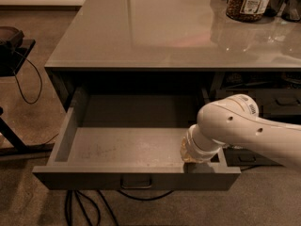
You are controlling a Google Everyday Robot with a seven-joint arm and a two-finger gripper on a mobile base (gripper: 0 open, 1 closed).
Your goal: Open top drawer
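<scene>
White robot arm dips into the open wide dark grey top drawer [120, 145].

The drawer stands pulled far out from under the glossy grey tabletop [155, 27], its small rectangular pull handle [136, 181] centred on the front panel. The white jointed arm [244, 126] enters from the right, bends, and angles down-left. The gripper [193, 154] sits low in the drawer's front right corner, against the front panel; its state cannot be told.

A filled jar [248, 1] stands on the countertop [155, 27]; cables [71, 210] cross the carpet [40, 121].
</scene>
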